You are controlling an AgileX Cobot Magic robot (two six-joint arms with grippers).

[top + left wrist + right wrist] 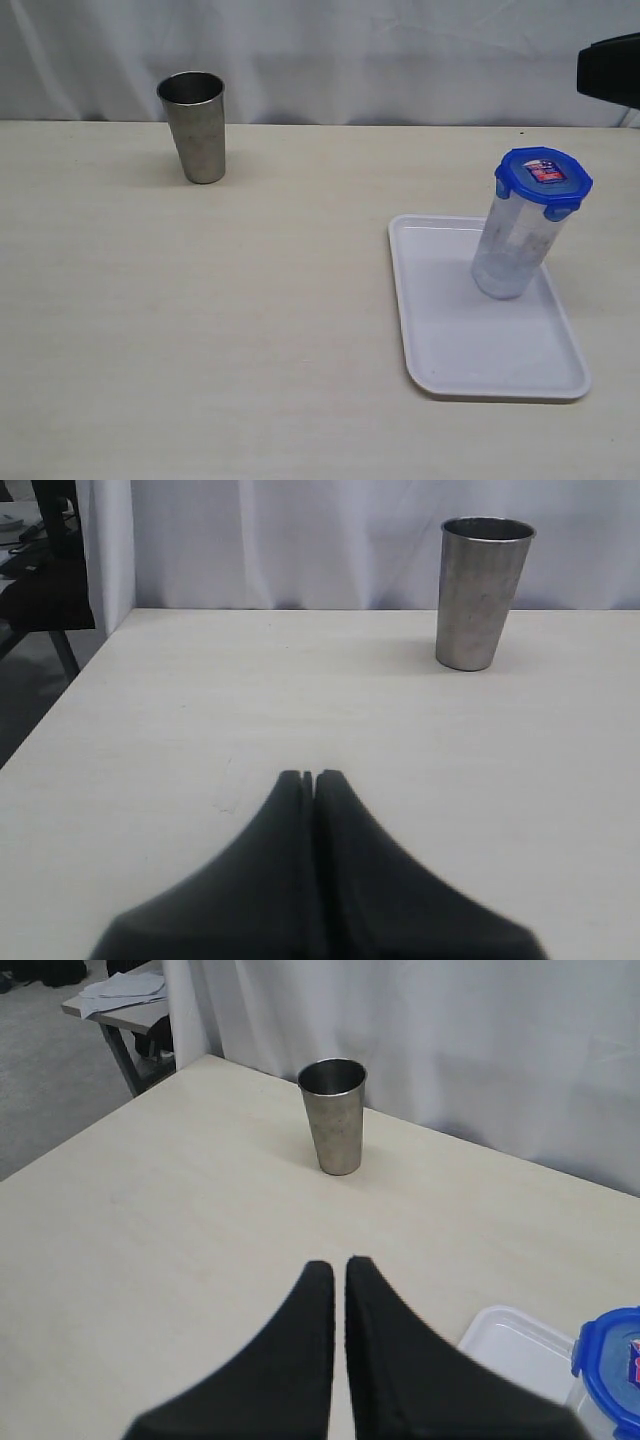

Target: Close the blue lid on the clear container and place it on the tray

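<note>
A: how far along is this looking?
B: looking basically done. the blue lid [543, 178] is sitting on the clear container [512, 250], and the container is standing inside the tray [480, 365], lower right of the exterior frame
A: lid actually locking?
B: the two flaps facing the camera are looking folded down; the far ones are hiding, so I'm not calling all four snapped
A: container's leaning?
B: appearing tilted, top toward the right, could be the lens. base is reading flat on the tray floor, not riding the rim
A: what are the grippers doing?
B: left gripper [308, 777] is showing jaws pressed together, gripping nothing, only table [250, 330] beneath. right gripper [340, 1265] is also clenched and empty, just a hairline slit between the jaws; a tray corner and the lid's edge are showing in its camera, apart from it
A: anything else out there?
B: steel cup [195, 125] is standing upright at upper left of the exterior frame, well apart from the tray. a dark arm part [610, 68] is poking in at the upper right corner, clear of the container
A: so what's remaining?
B: I'm judging only a check on the hidden flaps; nothing is touching the container
</note>
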